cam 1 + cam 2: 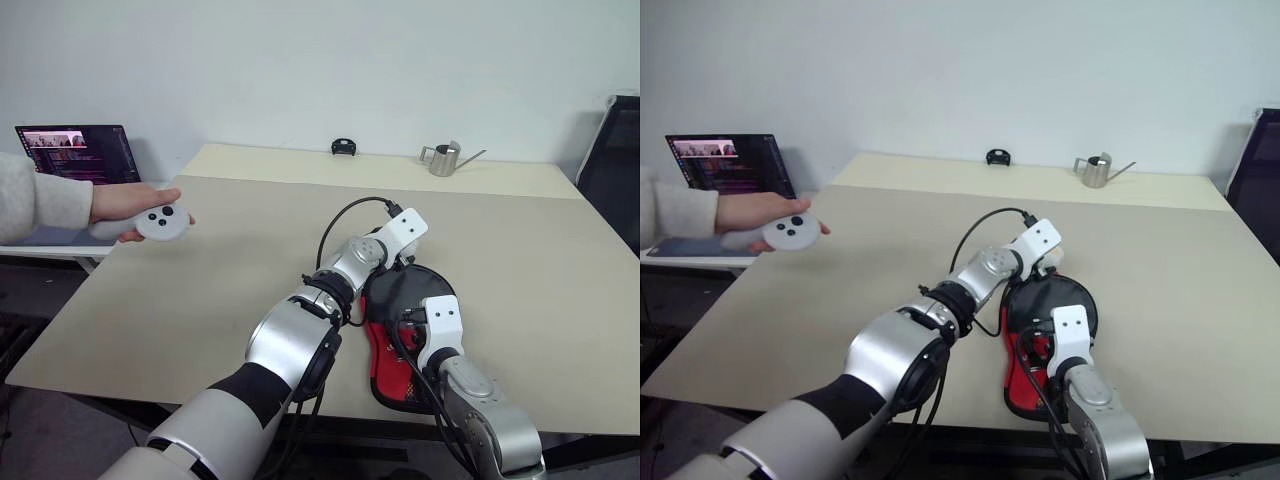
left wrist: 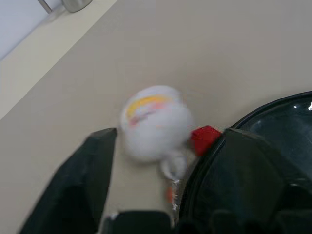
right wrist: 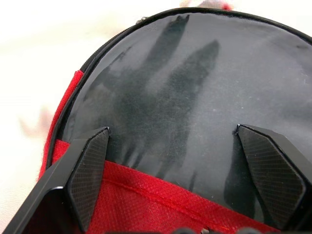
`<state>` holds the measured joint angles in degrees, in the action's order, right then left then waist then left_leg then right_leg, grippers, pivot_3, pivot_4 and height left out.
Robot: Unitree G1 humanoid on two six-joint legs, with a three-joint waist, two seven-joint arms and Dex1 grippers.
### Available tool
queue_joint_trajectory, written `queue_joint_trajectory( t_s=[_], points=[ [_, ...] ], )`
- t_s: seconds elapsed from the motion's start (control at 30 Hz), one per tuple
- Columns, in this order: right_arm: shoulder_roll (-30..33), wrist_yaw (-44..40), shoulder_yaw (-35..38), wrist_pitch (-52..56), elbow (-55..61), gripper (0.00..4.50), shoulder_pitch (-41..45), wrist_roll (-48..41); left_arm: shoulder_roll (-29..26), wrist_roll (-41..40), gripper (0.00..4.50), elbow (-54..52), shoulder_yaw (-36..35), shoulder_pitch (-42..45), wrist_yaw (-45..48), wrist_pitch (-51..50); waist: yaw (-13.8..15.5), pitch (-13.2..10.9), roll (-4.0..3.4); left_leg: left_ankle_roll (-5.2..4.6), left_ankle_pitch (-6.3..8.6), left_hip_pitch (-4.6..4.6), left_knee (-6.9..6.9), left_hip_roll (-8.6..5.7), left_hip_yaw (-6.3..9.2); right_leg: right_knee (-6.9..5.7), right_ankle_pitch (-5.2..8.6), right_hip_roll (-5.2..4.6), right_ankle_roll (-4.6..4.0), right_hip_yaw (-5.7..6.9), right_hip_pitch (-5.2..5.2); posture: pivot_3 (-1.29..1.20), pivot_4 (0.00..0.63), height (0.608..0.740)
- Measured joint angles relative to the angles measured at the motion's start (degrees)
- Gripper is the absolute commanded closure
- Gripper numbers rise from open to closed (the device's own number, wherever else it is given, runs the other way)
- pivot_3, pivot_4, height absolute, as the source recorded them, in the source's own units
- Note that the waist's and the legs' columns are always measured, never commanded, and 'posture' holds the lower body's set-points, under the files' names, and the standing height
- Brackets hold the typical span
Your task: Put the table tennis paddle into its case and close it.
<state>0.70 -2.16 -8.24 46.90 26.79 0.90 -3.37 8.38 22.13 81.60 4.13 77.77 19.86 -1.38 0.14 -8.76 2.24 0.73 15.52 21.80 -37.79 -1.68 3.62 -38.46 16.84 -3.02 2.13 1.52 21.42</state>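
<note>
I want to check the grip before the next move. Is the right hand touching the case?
Cannot tell. In the right wrist view the right hand is open, its fingers over the case, but neither contact nor gap shows plainly.

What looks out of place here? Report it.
A small white charm with yellow print, looped to the case, lies on the table beside the case rim, inside the open left gripper. Nothing else stands out.

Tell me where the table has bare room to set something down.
Bare: the table between the person's hand and the left arm, and the right side past the case up to the watering can. Crowded: the near edge, where both grippers hang over the case and its charm.
</note>
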Motion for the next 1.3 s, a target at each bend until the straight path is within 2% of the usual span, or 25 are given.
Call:
queue_joint_trajectory(
  t_s=[0.27, 0.43, 0.57, 0.8, 0.87, 0.93, 1.1, 1.2, 1.3],
  points=[
    [0.0, -0.2, 0.0, 0.0, -0.8, 0.00, 0.7, 0.0, -0.1, -0.8, 0.02, 0.0, -0.5, -0.8, 1.9, 0.3, -0.2, 0.0, 0.02, 0.00, 0.00, -0.03, 0.00, 0.01, -0.01, -0.02, 0.00, 0.00, 0.00, -0.01, -0.01, 0.00, 0.150, 0.740],
    [0.4, -1.3, 0.1, -0.1, -5.1, 0.00, 4.6, 0.0, -1.4, -4.0, 0.02, -0.4, -3.0, -0.6, 4.6, 2.5, -0.7, 0.0, 0.04, 0.01, -0.02, -0.29, -0.03, 0.08, -0.14, -0.08, 0.00, 0.02, 0.00, -0.12, -0.13, 0.00, 0.150, 0.740],
    [0.8, -2.9, 0.4, -0.7, -8.5, 0.00, 7.4, -0.2, -6.3, -5.4, 0.02, -0.9, -4.4, -0.6, 6.0, 4.8, -1.8, 0.0, 0.03, 0.02, -0.03, -0.62, 0.00, 0.23, -0.27, -0.16, 0.00, 0.13, 0.01, -0.30, -0.32, 0.00, 0.150, 0.740],
    [3.0, -5.4, 3.5, -2.9, -13.5, 0.00, 10.7, -1.3, -18.8, -5.7, 0.02, -3.3, -3.9, -3.4, 10.8, 9.6, -1.8, 0.0, 0.05, 0.04, -0.01, -0.86, 0.04, 0.27, -0.41, -0.14, 0.00, 0.15, 0.01, -0.43, -0.27, 0.00, 0.150, 0.740],
    [3.8, -6.0, 4.2, -3.1, -14.5, 0.00, 11.5, -1.3, -21.0, -6.8, 0.02, -4.2, -4.2, -5.2, 14.7, 10.6, -1.5, 0.1, 0.10, 0.03, -0.01, -0.85, 0.04, 0.23, -0.41, -0.11, -0.01, 0.10, 0.00, -0.40, -0.28, 0.00, 0.150, 0.740],
    [5.2, -7.6, 4.3, -3.6, -15.4, 0.00, 12.2, -1.6, -23.8, -8.9, 0.02, -5.9, -4.5, -8.1, 23.2, 12.8, -1.5, 0.0, 0.09, 0.03, 0.00, -0.85, 0.04, 0.23, -0.44, -0.09, -0.02, 0.10, -0.02, -0.42, -0.27, 0.00, 0.150, 0.740],
    [11.4, -14.5, 4.8, -4.0, -17.0, 0.00, 13.8, -3.9, -27.7, -16.7, 0.02, -14.8, -6.2, -16.9, 42.0, 14.2, -1.4, 0.0, -0.02, 0.02, 0.00, -0.71, 0.05, 0.23, -0.42, -0.06, -0.13, 0.07, -0.23, -0.43, -0.27, 0.00, 0.150, 0.740],
    [15.0, -19.4, 4.8, -4.9, -17.0, 0.00, 13.7, -5.3, -28.6, -21.1, 0.02, -25.5, -6.8, -23.3, 46.9, 11.8, -1.4, -0.1, -0.06, 0.00, 0.01, -0.34, 0.05, 0.23, -0.41, -0.09, -0.19, 0.06, -0.33, -0.46, -0.09, 0.00, 0.150, 0.740],
    [19.0, -24.2, 4.7, -5.4, -17.0, 0.00, 13.9, -6.9, -28.9, -24.5, 0.02, -40.6, -6.3, -33.1, 48.3, 6.5, -1.5, -0.1, -0.16, -0.04, 0.04, -0.13, 0.05, 0.23, -0.41, -0.06, -0.20, 0.06, -0.36, -0.50, 0.08, 0.00, 0.150, 0.740]
  ],
)
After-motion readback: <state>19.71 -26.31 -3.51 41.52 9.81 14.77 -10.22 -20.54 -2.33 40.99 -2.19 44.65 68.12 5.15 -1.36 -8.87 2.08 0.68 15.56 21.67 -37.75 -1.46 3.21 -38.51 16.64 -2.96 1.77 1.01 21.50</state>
